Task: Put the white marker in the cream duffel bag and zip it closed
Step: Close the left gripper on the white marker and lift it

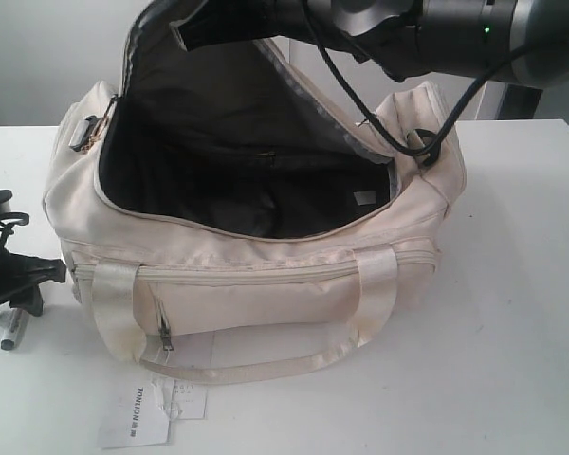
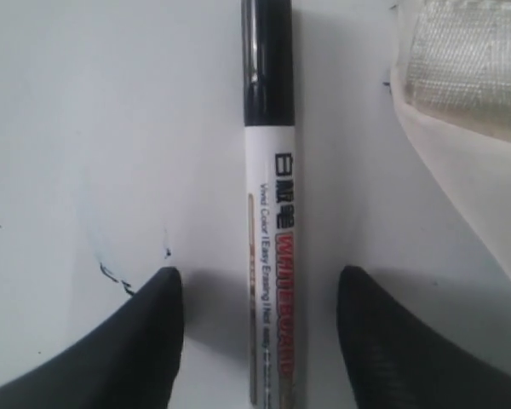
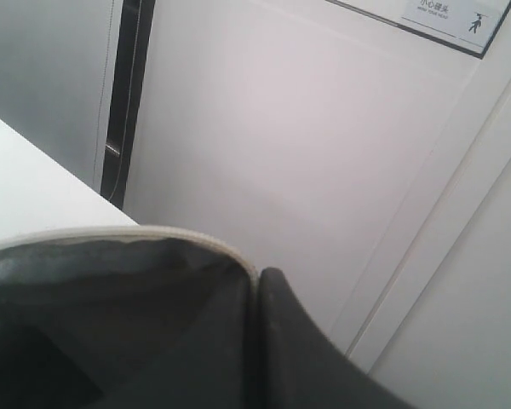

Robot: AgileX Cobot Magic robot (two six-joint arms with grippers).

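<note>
My left claw point(image 2: 257, 281): apart, straddling white marker point(image 2: 268, 170) beside cream duffel bag point(image 1: 266, 294).
My right claw point(image 3: 257, 285): clamped on bag's raised flap edge.

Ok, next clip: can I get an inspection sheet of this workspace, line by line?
Surface: plain white table, with small dark marks beside the marker.
Job's things: slim white marker with black cap lying flat on the table, outside the bag; large cream fabric duffel bag unzipped, black lining showing, top flap raised.
Clutter: white paper hangtag on the table in front of the bag.
Grippers: left gripper open, fingers either side of the marker, not touching it; right gripper shut on the raised flap.
Cables: black cable drooping from the right arm to the bag's end.
Surroundings: white wall panels, small sign.
</note>
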